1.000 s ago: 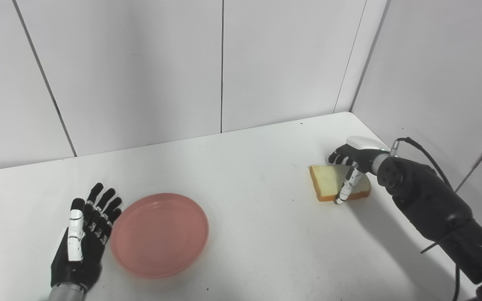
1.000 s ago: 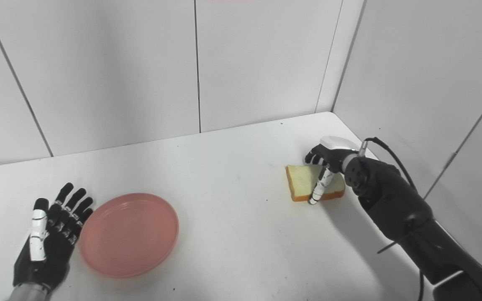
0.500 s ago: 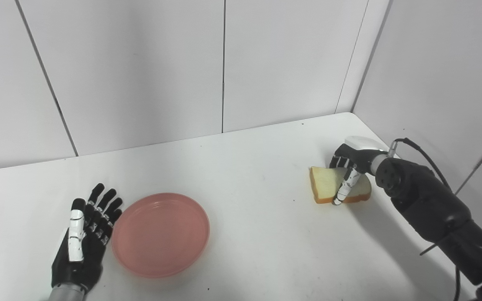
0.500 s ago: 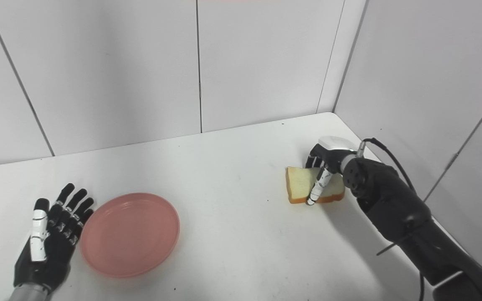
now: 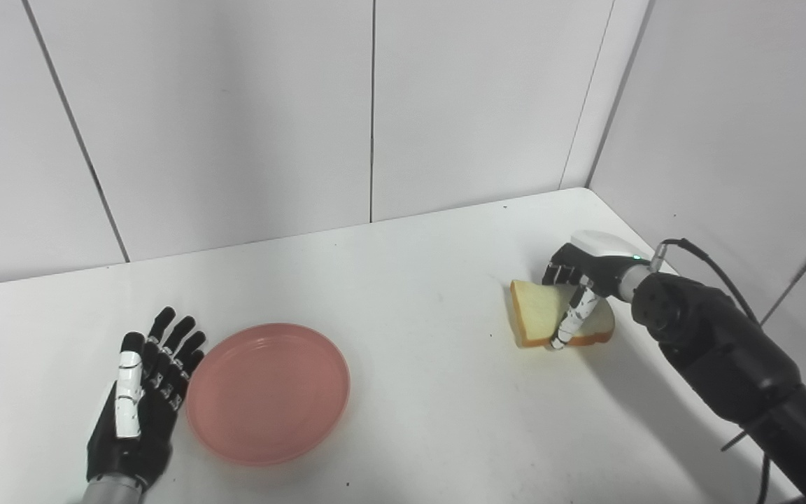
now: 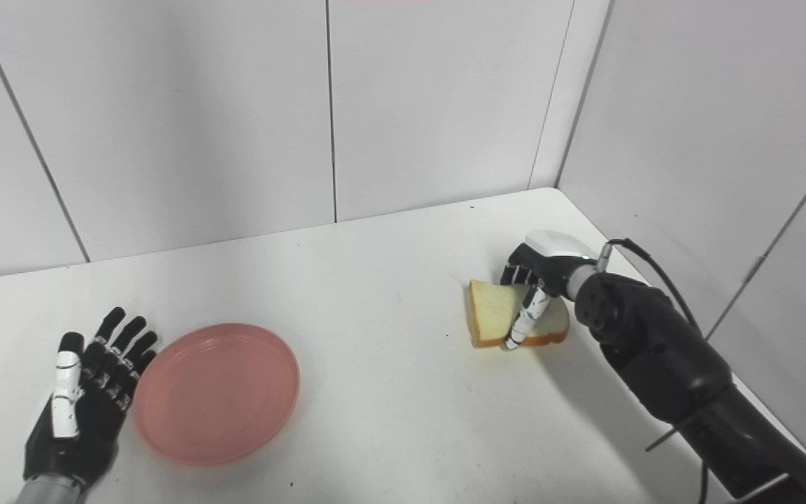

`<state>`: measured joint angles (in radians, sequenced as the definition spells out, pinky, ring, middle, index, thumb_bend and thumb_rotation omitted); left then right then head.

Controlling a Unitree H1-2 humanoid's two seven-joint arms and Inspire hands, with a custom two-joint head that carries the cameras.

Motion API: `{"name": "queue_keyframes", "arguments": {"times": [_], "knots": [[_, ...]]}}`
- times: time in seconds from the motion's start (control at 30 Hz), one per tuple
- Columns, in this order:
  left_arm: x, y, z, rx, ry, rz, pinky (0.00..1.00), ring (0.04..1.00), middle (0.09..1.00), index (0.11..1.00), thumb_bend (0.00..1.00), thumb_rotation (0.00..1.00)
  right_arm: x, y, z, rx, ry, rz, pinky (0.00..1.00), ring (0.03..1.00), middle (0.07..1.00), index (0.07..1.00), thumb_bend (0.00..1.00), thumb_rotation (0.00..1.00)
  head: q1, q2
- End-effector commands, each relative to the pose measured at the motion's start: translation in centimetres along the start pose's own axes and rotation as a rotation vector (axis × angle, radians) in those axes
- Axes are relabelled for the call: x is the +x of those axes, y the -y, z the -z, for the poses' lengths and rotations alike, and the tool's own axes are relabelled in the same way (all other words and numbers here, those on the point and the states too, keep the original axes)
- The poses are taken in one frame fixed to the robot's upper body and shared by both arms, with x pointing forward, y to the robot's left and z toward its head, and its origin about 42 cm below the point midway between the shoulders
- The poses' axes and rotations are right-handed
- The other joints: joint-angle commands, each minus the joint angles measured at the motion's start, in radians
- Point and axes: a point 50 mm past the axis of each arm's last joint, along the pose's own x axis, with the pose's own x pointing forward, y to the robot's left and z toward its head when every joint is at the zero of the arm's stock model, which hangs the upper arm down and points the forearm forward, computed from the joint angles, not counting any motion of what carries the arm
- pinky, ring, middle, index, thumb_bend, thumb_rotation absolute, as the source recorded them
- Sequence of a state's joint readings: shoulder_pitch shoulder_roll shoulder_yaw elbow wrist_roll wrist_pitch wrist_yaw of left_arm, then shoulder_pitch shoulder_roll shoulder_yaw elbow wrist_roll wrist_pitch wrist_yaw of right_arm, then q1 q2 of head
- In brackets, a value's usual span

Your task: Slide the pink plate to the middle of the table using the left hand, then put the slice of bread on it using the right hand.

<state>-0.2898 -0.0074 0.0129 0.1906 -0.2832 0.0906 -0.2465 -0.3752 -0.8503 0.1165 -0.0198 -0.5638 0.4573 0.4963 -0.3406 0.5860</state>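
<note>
Left eye view: the right hand [image 5: 580, 274] is clamped on the slice of bread [image 5: 539, 323] near the table's [image 5: 431, 392] right edge, thumb across its top, the slice tilted. The pink plate [image 5: 268, 392] sits left of centre, well apart from it. The left hand [image 5: 138, 402] lies flat just beside the plate, fingers apart, holding nothing. A black cable [image 5: 714, 260] loops behind the right wrist

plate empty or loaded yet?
Empty. The pink plate shows bare inside; the bread slice sits far right, under the right hand.
</note>
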Motion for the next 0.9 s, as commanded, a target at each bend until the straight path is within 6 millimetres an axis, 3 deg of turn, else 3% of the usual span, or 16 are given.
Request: {"name": "queue_keyframes", "arguments": {"times": [0.0, 0.2, 0.27, 0.53, 0.7, 0.8, 0.87], "knots": [[0.6, 0.6, -1.5, 0.02, 0.06, 0.027, 0.97, 0.929, 0.94, 0.938, 0.7, 0.96, -1.4, 3.8, -0.5, 0.012, 0.038, 0.123, 0.48, 0.582, 0.54, 0.467, 0.52, 0.0, 0.013, 0.003], [0.6, 1.2, -1.4, 0.028, 0.061, 0.023, 0.96, 0.931, 0.943, 0.933, 0.7, 0.97, -3.0, 5.1, -1.6, 0.143, 0.145, 0.159, 0.52, 0.597, 0.504, 0.479, 0.53, 0.0, 0.065, 0.01], [0.6, 1.5, -1.3, 0.028, 0.058, 0.024, 0.97, 0.938, 0.944, 0.936, 0.7, 0.98, -3.1, 5.1, -2.0, 0.17, 0.184, 0.159, 0.41, 0.497, 0.497, 0.481, 0.53, 0.0, 0.076, 0.013], [0.6, 2.1, -1.2, 0.024, 0.054, 0.011, 0.98, 0.942, 0.942, 0.931, 0.71, 0.98, -3.3, 5.1, -4.5, 0.192, 0.286, 0.158, 0.23, 0.321, 0.397, 0.505, 0.52, 0.0, 0.122, 0.019], [0.8, 2.5, -1.4, 0.02, 0.063, 0.005, 0.96, 0.942, 0.94, 0.933, 0.72, 0.97, -3.3, 4.7, -6.1, 0.208, 0.329, 0.147, 0.22, 0.311, 0.396, 0.508, 0.52, 0.0, 0.155, 0.022], [0.9, 2.6, -1.5, 0.025, 0.071, 0.004, 0.95, 0.941, 0.94, 0.933, 0.72, 0.98, -3.4, 4.6, -7.0, 0.198, 0.342, 0.141, 0.27, 0.373, 0.415, 0.507, 0.53, 0.0, 0.189, 0.027], [1.0, 2.7, -1.6, 0.034, 0.083, 0.002, 0.94, 0.937, 0.938, 0.931, 0.72, 0.98, -3.5, 4.3, -7.8, 0.199, 0.374, 0.135, 0.24, 0.343, 0.444, 0.497, 0.53, 0.0, 0.204, 0.029]]}}
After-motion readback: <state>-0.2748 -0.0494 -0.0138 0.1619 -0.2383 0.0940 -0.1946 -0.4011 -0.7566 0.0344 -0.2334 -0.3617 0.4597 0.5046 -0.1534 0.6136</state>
